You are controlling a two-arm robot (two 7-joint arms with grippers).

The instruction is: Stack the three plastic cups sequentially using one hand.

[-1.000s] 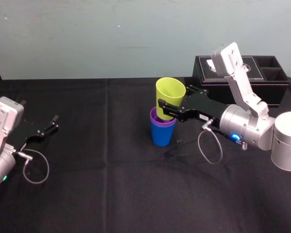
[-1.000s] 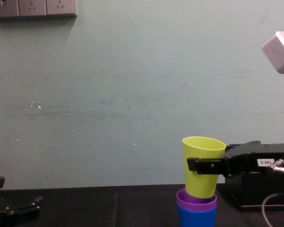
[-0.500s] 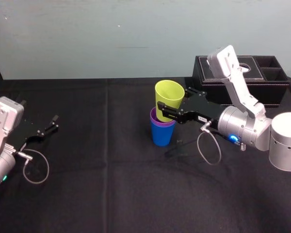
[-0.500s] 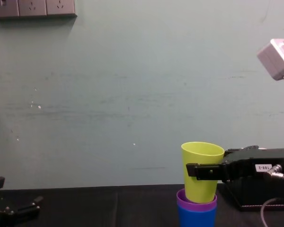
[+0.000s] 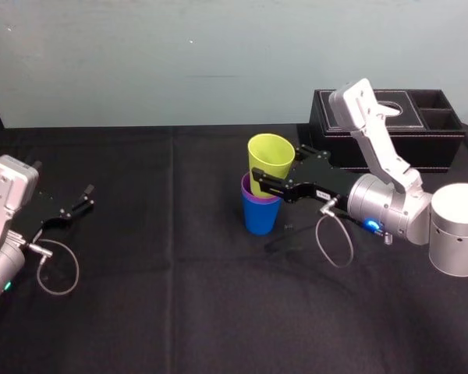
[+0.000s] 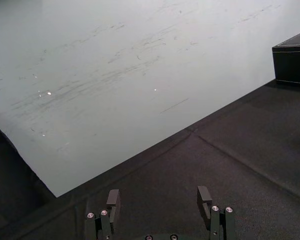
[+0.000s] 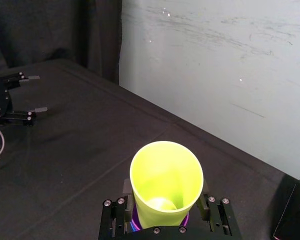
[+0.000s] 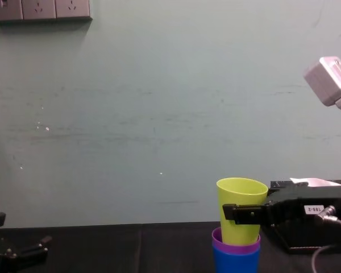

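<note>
Right gripper (image 5: 274, 167) jaws clamped on yellow-green cup (image 5: 269, 154), set into purple cup (image 5: 261, 198) inside blue cup (image 5: 260, 218). Left gripper (image 5: 87, 196) held still far left above table (image 5: 179, 296), jaws spread.

The purple cup (image 8: 236, 248) is showing only a rim, the rest hiding inside the blue cup (image 8: 236, 263), whose base the chest view is cutting off. The yellow-green cup (image 5: 270, 158) is hiding its foot.

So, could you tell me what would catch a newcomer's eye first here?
The yellow-green cup at mid-table, clamped in the right gripper and partly sunk into the purple cup, itself nested in the blue cup. A black box stands behind on the right; the left gripper is held open at the far left.
</note>
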